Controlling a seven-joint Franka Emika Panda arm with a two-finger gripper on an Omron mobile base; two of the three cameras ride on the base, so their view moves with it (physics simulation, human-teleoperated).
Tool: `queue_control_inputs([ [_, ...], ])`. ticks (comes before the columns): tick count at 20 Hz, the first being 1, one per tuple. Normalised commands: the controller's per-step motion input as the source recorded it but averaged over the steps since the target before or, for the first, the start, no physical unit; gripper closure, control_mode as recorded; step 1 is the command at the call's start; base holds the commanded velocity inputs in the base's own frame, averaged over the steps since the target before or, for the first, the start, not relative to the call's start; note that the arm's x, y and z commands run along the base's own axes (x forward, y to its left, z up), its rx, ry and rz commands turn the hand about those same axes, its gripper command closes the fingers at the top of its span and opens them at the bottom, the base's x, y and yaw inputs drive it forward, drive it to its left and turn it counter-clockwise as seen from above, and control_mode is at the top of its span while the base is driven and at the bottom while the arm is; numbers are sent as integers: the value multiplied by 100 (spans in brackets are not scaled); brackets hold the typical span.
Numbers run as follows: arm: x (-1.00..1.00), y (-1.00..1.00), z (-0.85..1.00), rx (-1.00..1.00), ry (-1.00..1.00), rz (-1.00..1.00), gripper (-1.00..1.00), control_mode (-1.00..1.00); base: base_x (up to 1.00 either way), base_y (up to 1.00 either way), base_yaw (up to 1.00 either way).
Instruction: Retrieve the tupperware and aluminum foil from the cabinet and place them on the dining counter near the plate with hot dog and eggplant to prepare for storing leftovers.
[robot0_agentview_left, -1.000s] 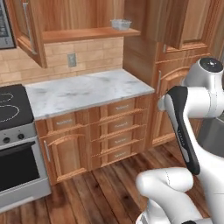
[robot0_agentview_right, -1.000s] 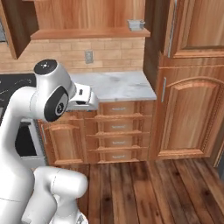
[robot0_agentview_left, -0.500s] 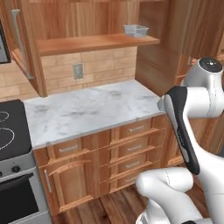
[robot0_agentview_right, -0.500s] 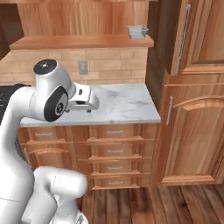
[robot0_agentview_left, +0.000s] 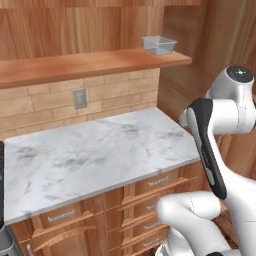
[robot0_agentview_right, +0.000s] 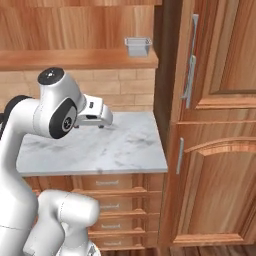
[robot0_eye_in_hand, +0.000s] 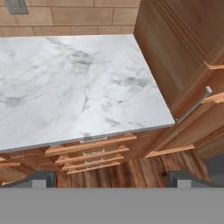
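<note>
Base has rolled closer over the last 1 s, so the tub (robot0_agentview_left: 159, 44) on the cabinet shelf (robot0_agentview_left: 90, 64) looks nearer; gripper (robot0_eye_in_hand: 112, 179) empty, fingers apart, in front of the worktop (robot0_eye_in_hand: 74, 83), reach comes next.

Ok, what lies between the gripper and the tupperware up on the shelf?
Just open air: right base view shows the gripper in front of the marble worktop, the tupperware higher on the cabinet shelf.

Both base views look forward and down from behind the arm, left and right, sharing the marble bench (robot0_agentview_left: 100, 155) and the wooden shelf (robot0_agentview_right: 75, 59) above it. The hand view looks steeply down on that bench's (robot0_eye_in_hand: 74, 83) right end and the drawers (robot0_eye_in_hand: 87, 155) below
</note>
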Motion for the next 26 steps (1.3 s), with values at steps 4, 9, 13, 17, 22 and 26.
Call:
queue_control_inputs([
  [4,0,0,0,0,0,0,-100,100,92,-30,7],
  [9,0,0,0,0,0,0,-100,100,91,-3,17],
  [13,0,0,0,0,0,0,-100,100,86,0,22],
  [17,6,0,0,0,0,1,-100,-100,38,0,10],
  [22,6,14,13,-3,-13,0,-100,-100,0,0,0],
  [26,9,4,45,-3,-20,0,-100,-100,0,0,0],
])
